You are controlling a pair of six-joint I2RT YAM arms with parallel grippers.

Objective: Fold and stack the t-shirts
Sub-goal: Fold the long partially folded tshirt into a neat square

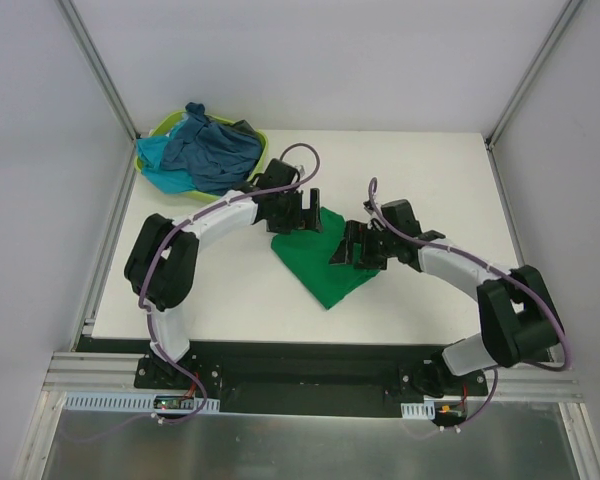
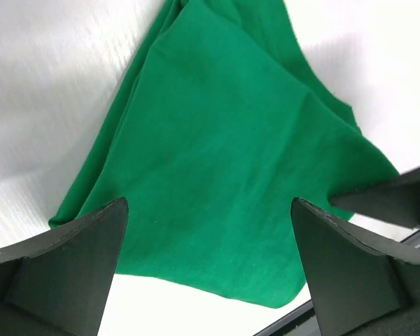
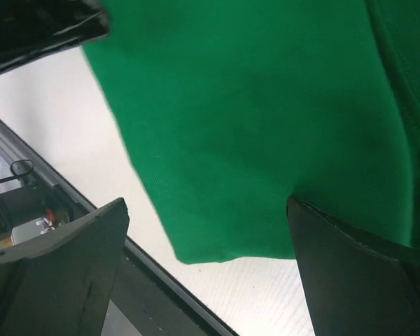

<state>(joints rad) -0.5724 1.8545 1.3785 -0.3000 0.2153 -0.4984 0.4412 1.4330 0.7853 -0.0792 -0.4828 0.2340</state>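
Gaping empty, left gripper and right gripper are held above the green t-shirt, seemingly sparing its fold.

You have a white flat tabletop carrying two things. A bright green cloth t-shirt, folded to a rough rectangle with a corner toward the near edge, lies flat about the middle. A lime-green plastic basket sits in the far left corner, apart from the shirt.
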